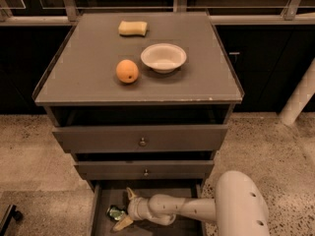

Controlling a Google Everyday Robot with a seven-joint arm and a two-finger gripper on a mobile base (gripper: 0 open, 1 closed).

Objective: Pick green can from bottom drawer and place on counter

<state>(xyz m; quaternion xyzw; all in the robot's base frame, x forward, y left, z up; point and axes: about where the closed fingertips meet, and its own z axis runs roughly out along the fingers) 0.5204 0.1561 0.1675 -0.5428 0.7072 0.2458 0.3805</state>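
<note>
The green can (115, 213) lies on the floor of the open bottom drawer (101, 225), at its left side. My gripper (125, 209) reaches into that drawer from the right on a white arm. Its two pale fingers are spread apart, one (130, 193) behind the can and one (122, 223) in front of it. The can sits at the fingertips and is partly hidden by the gripper. The counter (88, 82) is the flat grey top of the cabinet, well above the gripper.
On the counter stand an orange (127, 71), a white bowl (163, 58) and a yellow sponge (133, 28). The two knobbed drawers (141, 141) above are closed. My white arm's elbow (241, 205) sits at the lower right.
</note>
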